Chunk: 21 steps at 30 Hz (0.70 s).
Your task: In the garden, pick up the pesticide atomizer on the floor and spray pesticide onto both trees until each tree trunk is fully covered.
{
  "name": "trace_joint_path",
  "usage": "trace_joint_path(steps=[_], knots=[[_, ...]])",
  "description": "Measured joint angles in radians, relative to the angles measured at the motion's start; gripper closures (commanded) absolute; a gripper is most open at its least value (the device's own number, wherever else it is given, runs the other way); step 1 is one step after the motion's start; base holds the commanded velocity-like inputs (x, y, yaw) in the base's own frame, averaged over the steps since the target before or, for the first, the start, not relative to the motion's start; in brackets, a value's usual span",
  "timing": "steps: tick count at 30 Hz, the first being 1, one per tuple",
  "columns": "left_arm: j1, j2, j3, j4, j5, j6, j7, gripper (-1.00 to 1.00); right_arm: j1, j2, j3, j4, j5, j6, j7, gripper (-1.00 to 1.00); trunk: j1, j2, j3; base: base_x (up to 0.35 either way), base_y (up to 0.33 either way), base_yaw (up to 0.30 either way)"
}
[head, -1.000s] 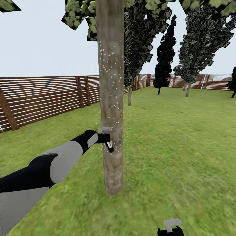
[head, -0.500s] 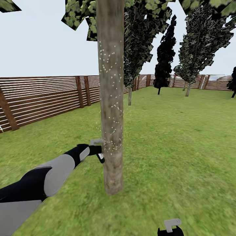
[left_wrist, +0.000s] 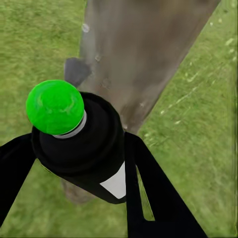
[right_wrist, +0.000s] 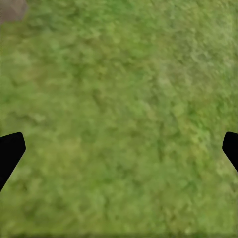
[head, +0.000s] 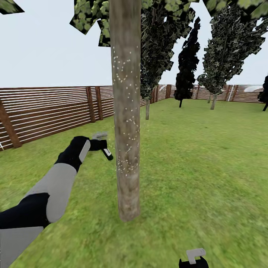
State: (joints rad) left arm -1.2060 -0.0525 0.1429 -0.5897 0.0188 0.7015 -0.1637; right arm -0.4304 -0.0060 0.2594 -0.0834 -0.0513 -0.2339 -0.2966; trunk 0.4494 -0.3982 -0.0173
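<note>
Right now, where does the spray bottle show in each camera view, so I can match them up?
Head view: the spray bottle is in the left gripper, just left of the tree trunk.
Left wrist view: it sits centre-left between the gripper's fingers, its green-capped end toward the camera.
Right wrist view: grass; no bottle.
Shared landmark: the tree trunk, right behind the bottle.

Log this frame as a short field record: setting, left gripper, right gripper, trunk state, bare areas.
setting: grass lawn ringed by a slatted wooden fence
left gripper: shut on the pesticide atomizer, held beside the tree trunk, apart from it
right gripper: open, over grass, holding nothing
trunk state: white pesticide specks scattered from upper trunk down to about gripper height
bare areas: lowest stretch of trunk near the ground shows no specks
</note>
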Motion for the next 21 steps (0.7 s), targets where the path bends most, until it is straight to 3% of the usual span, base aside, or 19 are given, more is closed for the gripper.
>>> trace_joint_path(steps=[3, 5, 7, 9, 10, 14, 18, 21], knots=[[-0.004, -0.008, 0.001, -0.13, 0.0, 0.123, -0.008, 1.0, 0.0, 0.0, 0.0, 0.0, 0.0, 0.0, 0.0, -1.0, 0.0, 0.0, 0.0, 0.0, 0.0, 0.0], [-0.029, -0.021, 0.001, -0.173, 0.006, 0.166, -0.01, 1.0, 0.0, 0.0, 0.0, 0.0, 0.0, 0.0, 0.0, -1.0, 0.0, 0.0, 0.0, 0.0, 0.0, 0.0], [-0.045, -0.031, 0.001, -0.19, 0.028, 0.18, -0.011, 1.0, 0.0, 0.0, 0.0, 0.0, 0.0, 0.0, 0.0, -1.0, 0.0, 0.0, 0.0, 0.0, 0.0, 0.0], [-0.075, -0.035, 0.001, -0.199, 0.096, 0.187, -0.011, 1.0, 0.0, 0.0, 0.0, 0.0, 0.0, 0.0, 0.0, -1.0, 0.0, 0.0, 0.0, 0.0, 0.0, 0.0], [-0.085, -0.036, 0.001, -0.2, 0.106, 0.187, -0.01, 1.0, 0.0, 0.0, 0.0, 0.0, 0.0, 0.0, 0.0, -1.0, 0.0, 0.0, 0.0, 0.0, 0.0, 0.0], [-0.16, -0.037, 0.001, -0.201, 0.129, 0.191, -0.009, 1.0, 0.0, 0.0, 0.0, 0.0, 0.0, 0.0, 0.0, -1.0, 0.0, 0.0, 0.0, 0.0, 0.0, 0.0], [-0.227, -0.037, 0.001, -0.202, 0.13, 0.269, -0.008, 1.0, 0.0, 0.0, 0.0, 0.0, 0.0, 0.0, 0.0, -1.0, 0.0, 0.0, 0.0, 0.0, 0.0, 0.0], [-0.236, -0.037, 0.003, -0.2, 0.126, 0.278, -0.008, 1.0, 0.0, 0.0, 0.0, 0.0, 0.0, 0.0, 0.0, -1.0, 0.0, 0.0, 0.0, 0.0, 0.0, 0.0]])
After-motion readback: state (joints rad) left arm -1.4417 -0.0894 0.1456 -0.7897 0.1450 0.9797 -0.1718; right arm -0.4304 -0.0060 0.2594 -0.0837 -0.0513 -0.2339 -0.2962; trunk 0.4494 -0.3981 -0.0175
